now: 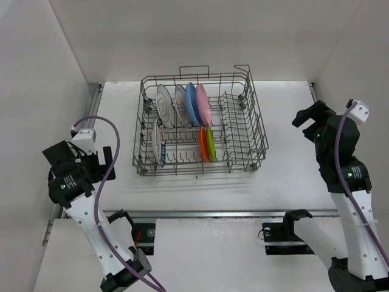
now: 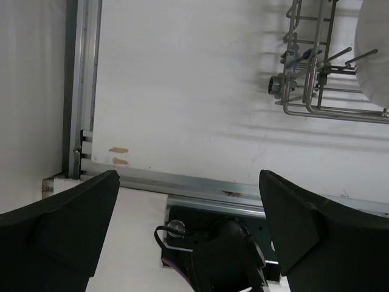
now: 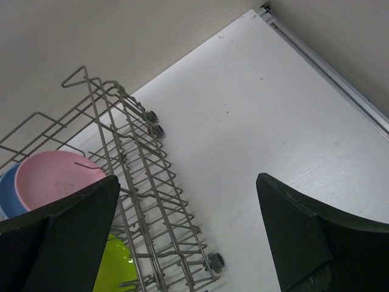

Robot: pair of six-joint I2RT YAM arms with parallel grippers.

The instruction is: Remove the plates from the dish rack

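Upright plates (image 1: 203,104) in dish rack (image 1: 256,125); left end effector (image 1: 106,159), right end effector (image 1: 309,117) flanking, apart

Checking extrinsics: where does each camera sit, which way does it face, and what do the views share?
Top external: above and behind the bases, looking down on the dish rack; left gripper and right gripper show.
Left wrist: on the left arm, facing the table and a rack corner; own open fingers show.
Right wrist: on the right arm, facing the rack's right side and pink plate; own open fingers show.
Shared: rack in all three.

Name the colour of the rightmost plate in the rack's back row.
Pink plate, clearest in the top external view.
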